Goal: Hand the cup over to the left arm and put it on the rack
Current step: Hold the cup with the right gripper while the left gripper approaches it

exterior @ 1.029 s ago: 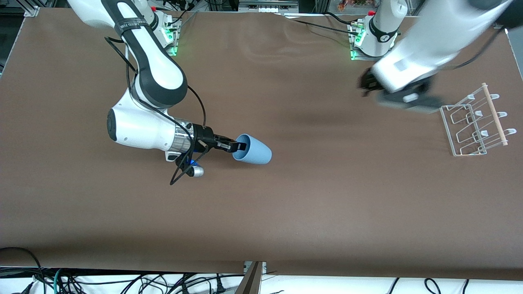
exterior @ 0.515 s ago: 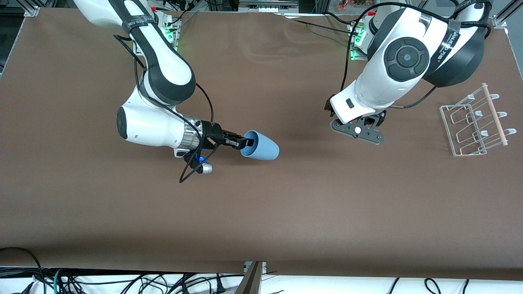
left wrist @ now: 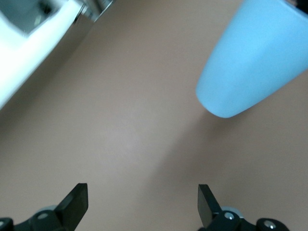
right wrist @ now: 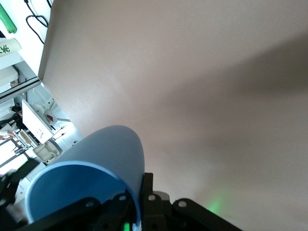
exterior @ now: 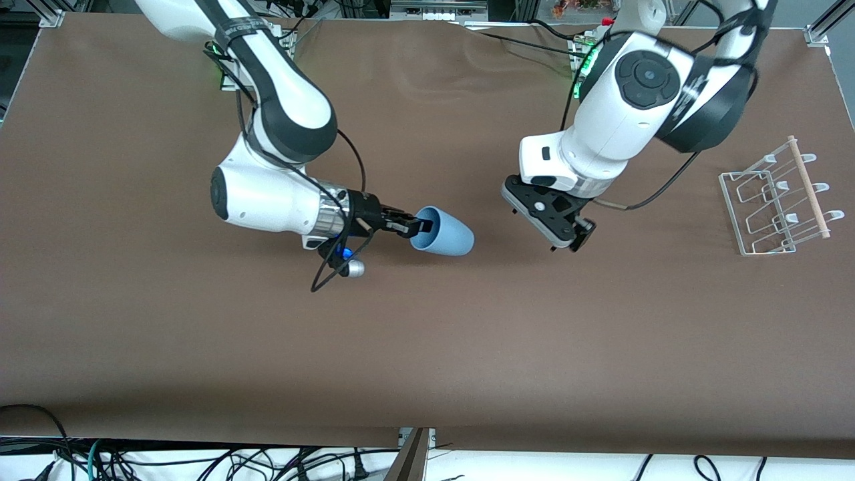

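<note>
The right pincer [exterior: 413, 228] grips the rim of the cup [exterior: 444, 232], one finger inside the mouth, holding it on its side above the middle of the desk [exterior: 427, 347], rounded base toward the left arm's end. The left pincer [exterior: 564, 230] hangs over the desk beside the cup, fingers [left wrist: 77, 204] spread wide and empty. The rack [exterior: 778, 197] stands at the left arm's end.

Our right gripper [exterior: 415, 228] was stretched out at a downward slant over the middle of the table, its fingers clamped on the rim of the cup [exterior: 444, 232], one inside and one outside. Our left gripper [exterior: 568, 230] hung nearby with its wrist bent down, fingers [left wrist: 77, 204] spread wide and holding nothing.
</note>
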You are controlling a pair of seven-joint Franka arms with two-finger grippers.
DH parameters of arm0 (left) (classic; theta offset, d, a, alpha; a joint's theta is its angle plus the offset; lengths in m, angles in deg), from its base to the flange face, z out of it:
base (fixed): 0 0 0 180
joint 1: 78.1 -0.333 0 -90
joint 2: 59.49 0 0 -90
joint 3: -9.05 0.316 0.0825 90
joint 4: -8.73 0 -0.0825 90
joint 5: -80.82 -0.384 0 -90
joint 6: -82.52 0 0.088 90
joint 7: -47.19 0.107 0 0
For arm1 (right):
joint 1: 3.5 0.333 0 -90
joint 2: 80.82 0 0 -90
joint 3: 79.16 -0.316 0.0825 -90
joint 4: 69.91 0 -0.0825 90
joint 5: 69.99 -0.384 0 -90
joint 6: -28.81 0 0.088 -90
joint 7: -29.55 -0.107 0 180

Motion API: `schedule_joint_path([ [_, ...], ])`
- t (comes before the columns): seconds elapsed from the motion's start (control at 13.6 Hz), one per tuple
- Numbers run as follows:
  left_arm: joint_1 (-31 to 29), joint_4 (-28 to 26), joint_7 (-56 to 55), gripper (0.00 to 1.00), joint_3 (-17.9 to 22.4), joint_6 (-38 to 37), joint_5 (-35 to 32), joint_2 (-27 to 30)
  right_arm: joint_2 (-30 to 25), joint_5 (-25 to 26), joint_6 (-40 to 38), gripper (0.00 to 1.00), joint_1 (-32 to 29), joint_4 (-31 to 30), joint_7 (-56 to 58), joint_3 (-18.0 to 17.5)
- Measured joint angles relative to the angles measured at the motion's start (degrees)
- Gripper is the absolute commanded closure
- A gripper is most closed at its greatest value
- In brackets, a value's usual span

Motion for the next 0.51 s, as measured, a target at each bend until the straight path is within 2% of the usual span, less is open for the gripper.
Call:
schedule_joint_path([
  [0.29,-1.95,-11.62,20.7,0.0,-0.02,17.93,1.31,1.74,0.37,-0.34,0.08,1.0,1.22,0.86,-2.26,-0.12],
  [0.51,-2.2,-15.95,29.95,0.0,-0.27,24.7,7.14,1.94,0.78,-0.39,0.1,1.0,1.89,2.09,-3.59,-0.21],
])
